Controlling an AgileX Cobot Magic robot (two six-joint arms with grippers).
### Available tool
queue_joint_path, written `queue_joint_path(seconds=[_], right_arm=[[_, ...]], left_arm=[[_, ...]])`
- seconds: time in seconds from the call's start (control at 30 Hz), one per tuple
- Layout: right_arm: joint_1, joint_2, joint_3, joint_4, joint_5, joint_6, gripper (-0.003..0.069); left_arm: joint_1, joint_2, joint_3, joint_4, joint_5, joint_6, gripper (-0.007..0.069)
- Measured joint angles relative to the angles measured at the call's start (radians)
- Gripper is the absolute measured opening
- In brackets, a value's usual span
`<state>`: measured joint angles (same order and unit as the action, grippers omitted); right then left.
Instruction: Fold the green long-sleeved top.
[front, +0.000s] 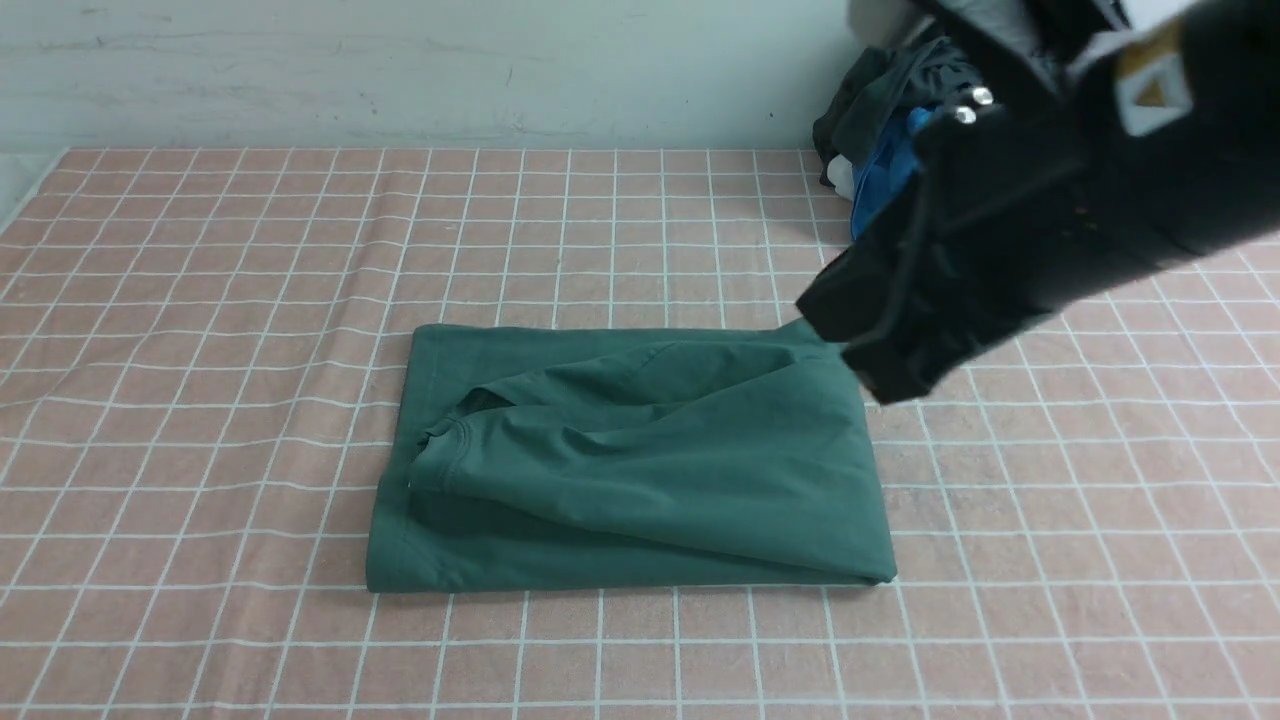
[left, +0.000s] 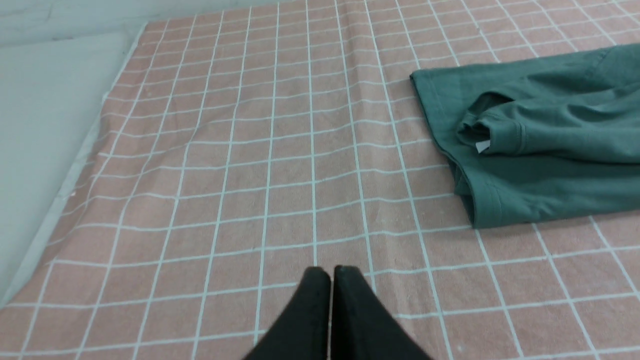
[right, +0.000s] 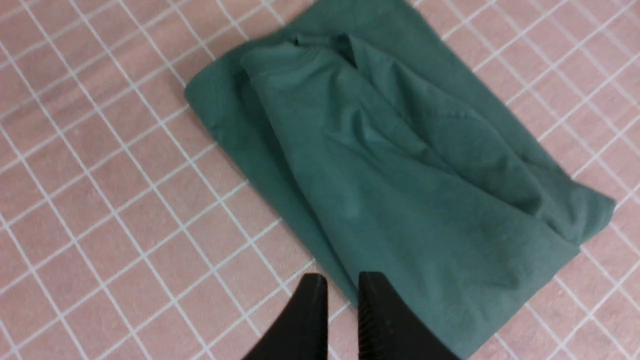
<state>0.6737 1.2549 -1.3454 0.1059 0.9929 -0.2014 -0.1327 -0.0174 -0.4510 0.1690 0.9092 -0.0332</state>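
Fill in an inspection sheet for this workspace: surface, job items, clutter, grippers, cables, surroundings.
Surface: pinkish-brown cloth with a white grid, lightly creased towards the robot's left.
Job items: green top, folded into a compact bundle lying flat; neckline part bunched and slanting across it, a small white tag poking out.
Clutter: heap of dark garments with a bright blue garment at the far right.
Grippers: left gripper shut, nothing held, away from the top; right gripper slightly open, empty, above the cloth.
Cables: nothing seen.
Surroundings: pale, scuffed wall behind the cloth.
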Motion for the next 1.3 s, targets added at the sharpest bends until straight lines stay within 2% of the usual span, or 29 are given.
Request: queue_joint_path(seconds=[0.03, 0.33, 0.43, 0.63, 1.07, 1.17, 1.23, 1.3], right_arm=[[0.000, 0.000, 0.009, 0.000, -0.009, 0.000, 0.0087], [0.000, -0.484, 0.378, 0.000, -0.470, 0.010, 0.0086], [0.000, -0.573, 0.456, 0.000, -0.542, 0.011, 0.0086], [0.000, -0.646, 0.540, 0.000, -0.538, 0.011, 0.0086], [0.000, -0.648, 0.562, -0.035, -0.446, 0.011, 0.0085], [0.000, -0.648, 0.562, -0.037, -0.443, 0.011, 0.0064], [0.006, -0.648, 0.578, 0.005, -0.454, 0.011, 0.0011], [0.020, -0.656, 0.612, 0.036, -0.482, 0.011, -0.0003]], left_arm=[[0.000, 0.000, 0.001, 0.000, 0.000, 0.000, -0.0003], [0.000, 0.000, 0.003, 0.001, -0.021, -0.005, -0.0003], [0.000, 0.000, 0.003, 0.001, -0.021, -0.005, -0.0003], [0.000, 0.000, 0.003, 0.001, -0.021, -0.005, -0.0003], [0.000, 0.000, 0.003, 0.001, -0.021, -0.005, -0.0003], [0.000, 0.000, 0.003, 0.001, -0.021, -0.005, -0.0003], [0.000, 0.000, 0.003, 0.001, -0.021, -0.005, -0.0003], [0.000, 0.000, 0.003, 0.001, -0.022, -0.005, -0.0003]])
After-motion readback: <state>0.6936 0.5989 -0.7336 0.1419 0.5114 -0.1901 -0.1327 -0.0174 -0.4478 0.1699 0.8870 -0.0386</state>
